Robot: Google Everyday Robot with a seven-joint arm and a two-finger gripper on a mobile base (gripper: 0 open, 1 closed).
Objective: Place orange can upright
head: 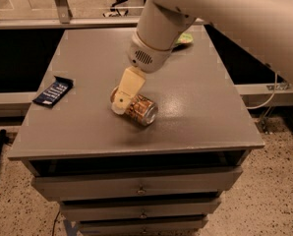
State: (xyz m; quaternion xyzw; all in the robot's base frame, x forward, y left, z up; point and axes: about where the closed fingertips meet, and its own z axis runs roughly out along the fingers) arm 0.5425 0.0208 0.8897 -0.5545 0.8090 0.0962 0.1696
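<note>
Gripper (120,103) sits low over the tabletop at the camera-left end of the orange can (142,110) and overlaps it in view (spread open; touching or not: can't tell). The can lies on its side near the table's middle, silver end facing front-right.

Step looks like closing in for the grasp; can not yet upright. Next move needs a firm hold across the body, then lift and rotate so one end seats flat.

Room: bare table (205,107) to the right and behind, front edge fairly near, so tip away from it. Dark blue packet (53,91) and green snack bag (187,37) are well apart.
</note>
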